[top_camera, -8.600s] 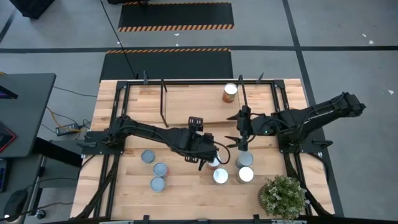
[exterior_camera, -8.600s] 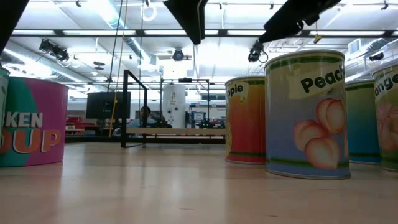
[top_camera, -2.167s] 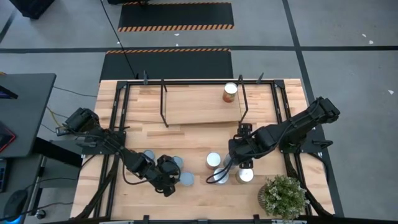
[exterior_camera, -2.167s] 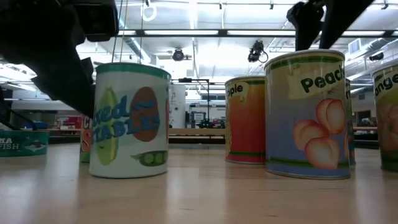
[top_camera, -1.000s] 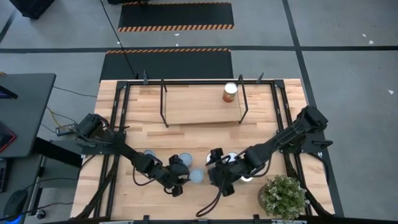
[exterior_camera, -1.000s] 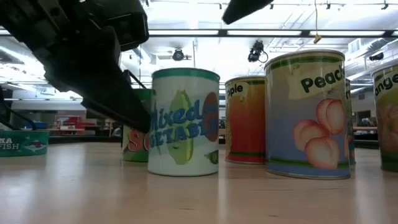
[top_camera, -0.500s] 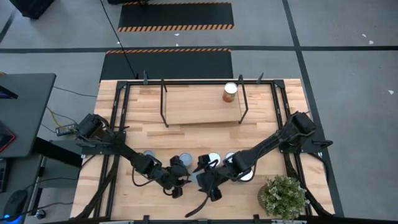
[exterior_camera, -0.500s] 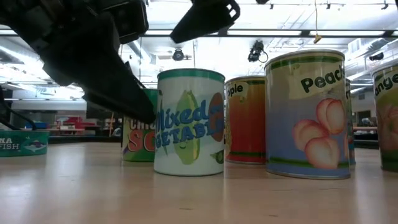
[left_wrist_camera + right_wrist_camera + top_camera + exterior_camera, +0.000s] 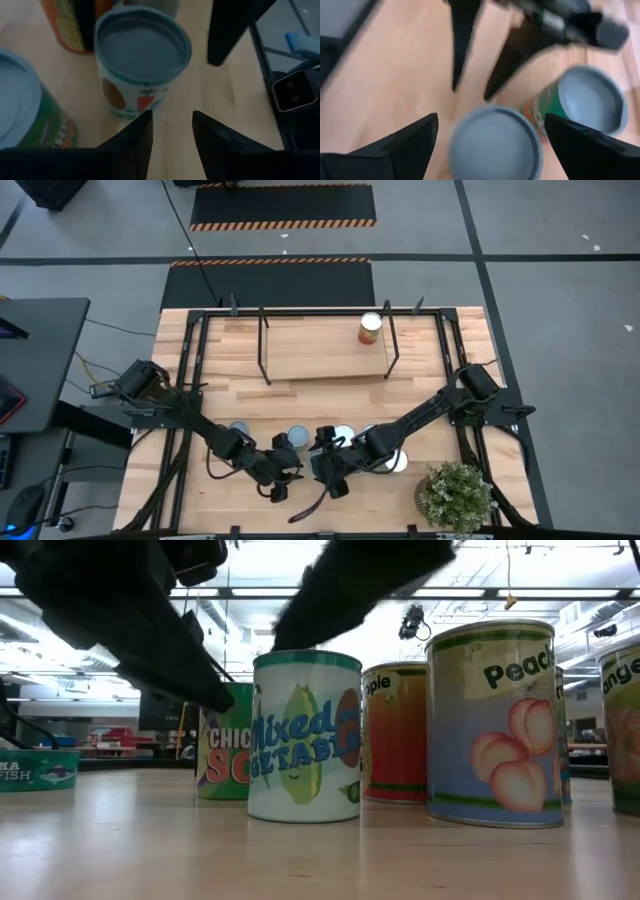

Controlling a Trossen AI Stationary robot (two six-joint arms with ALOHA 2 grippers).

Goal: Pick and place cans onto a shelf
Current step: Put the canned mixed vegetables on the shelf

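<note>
High view: both arms reach low over the desk's (image 9: 470, 330) front; left gripper (image 9: 283, 480) and right gripper (image 9: 327, 473) flank a can (image 9: 299, 439), one can (image 9: 370, 328) on the shelf (image 9: 320, 350). Left wrist view: fingers (image 9: 135, 137) parted, empty. Right wrist view: fingers (image 9: 405, 145) wide apart above a can (image 9: 495, 145)

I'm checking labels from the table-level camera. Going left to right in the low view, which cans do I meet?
Flat teal tin → green chicken soup can → mixed vegetables can → red-orange can → peach can → orange-labelled can, cut off at the edge.
</note>
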